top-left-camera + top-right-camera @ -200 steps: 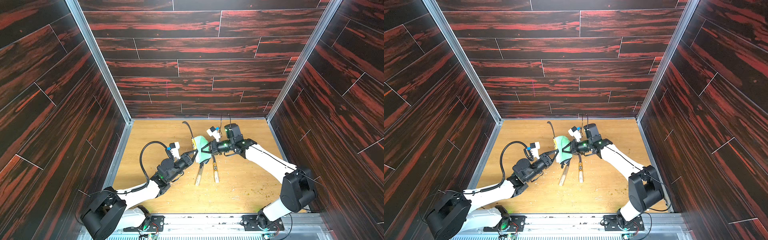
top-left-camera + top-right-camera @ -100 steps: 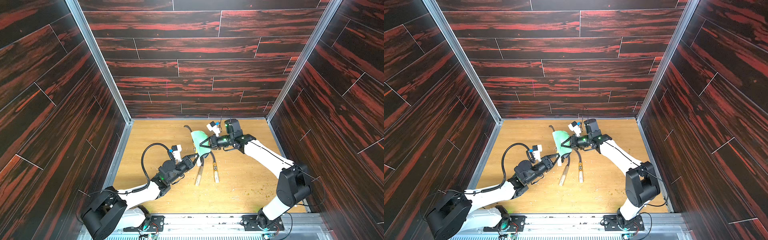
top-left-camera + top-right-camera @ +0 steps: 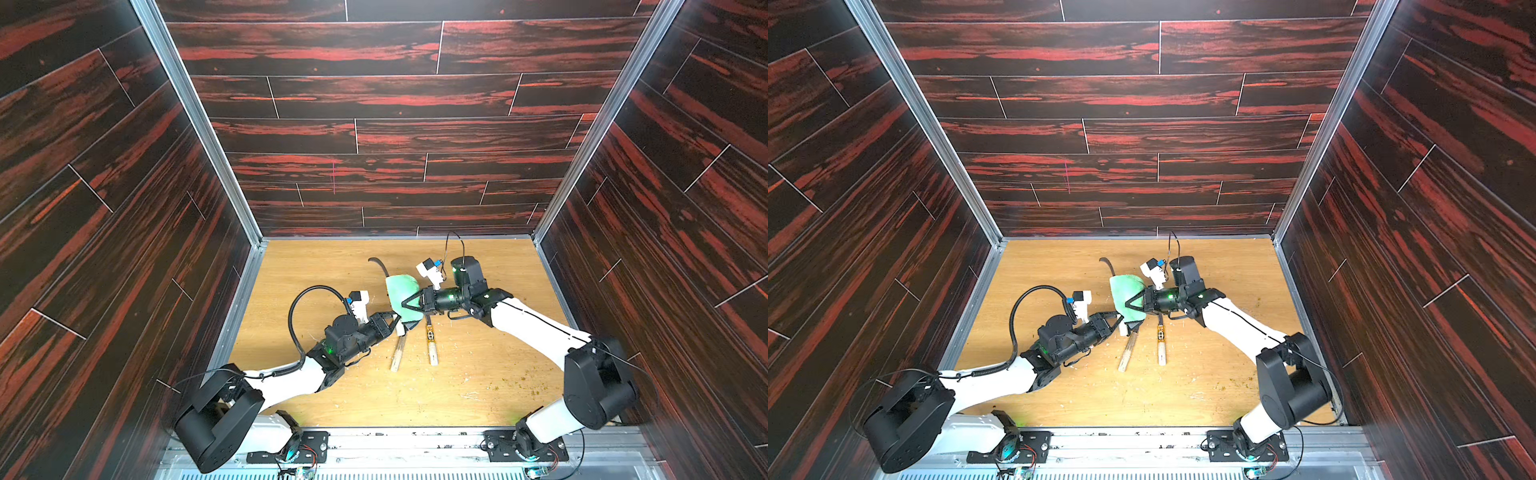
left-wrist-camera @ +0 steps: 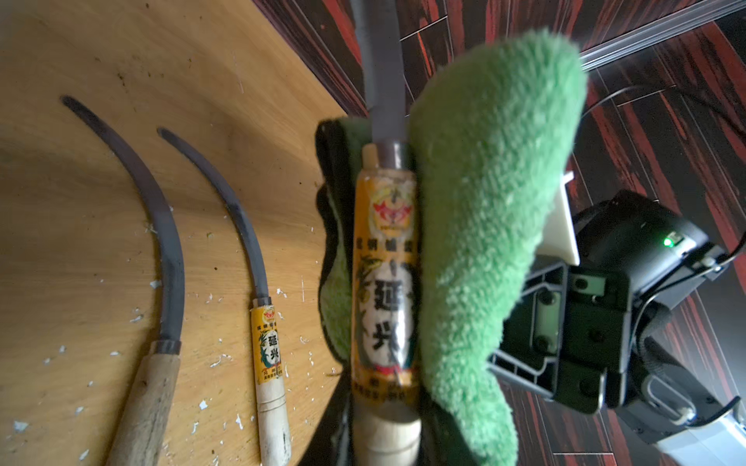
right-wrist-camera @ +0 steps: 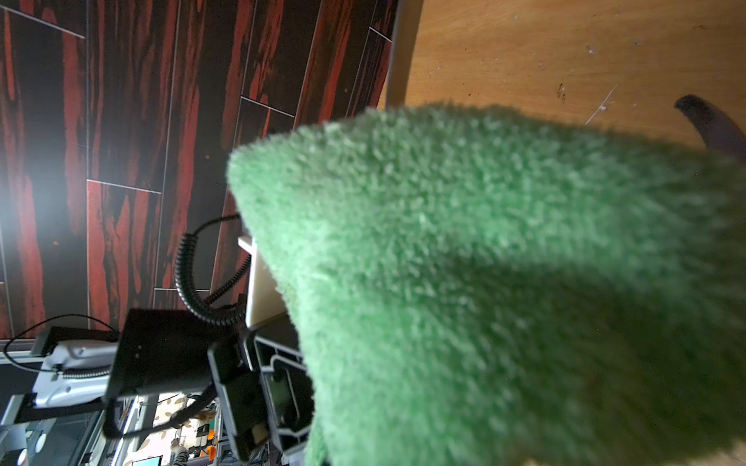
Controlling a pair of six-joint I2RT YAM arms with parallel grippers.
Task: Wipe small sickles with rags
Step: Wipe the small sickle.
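Here, in both top views, two robot arms meet over the middle of a wooden desk (image 3: 316, 286) inside a dark red-and-black panelled enclosure.

The left end effector (image 3: 394, 321) is pressed together on the pale butt of the held sickle (image 4: 383, 282). This sickle's long axis runs away from the robot toward the back wall (image 3: 374, 137). Its dark blade tip (image 3: 1106, 265) pokes out beyond the rag and curls toward the robot's left.

The right end effector (image 3: 409, 305) comes in from the robot's right and pinches the rag (image 3: 401, 293), a fluffy green cloth. The left wrist view shows the rag (image 4: 484, 222) folded round the held sickle where the yellow label band meets the blade. Green pile lies on both sides and a black trim shows on one side. In the right wrist view the rag (image 5: 484, 282) fills most of the picture, with only the blade tip (image 5: 710, 125) showing past it.

Two more sickles lie flat on the desk, side by side and near each other. The plain-handled sickle (image 3: 397, 353) is on the robot's left and the labelled sickle (image 3: 431, 345) on its right. Their handles point toward the robot's base and their blades toward the back wall. In the top views the blades pass under the rag and the end effectors. In the left wrist view both blades curve the same way, with white flecks (image 4: 218, 359) scattered on the wood around them.
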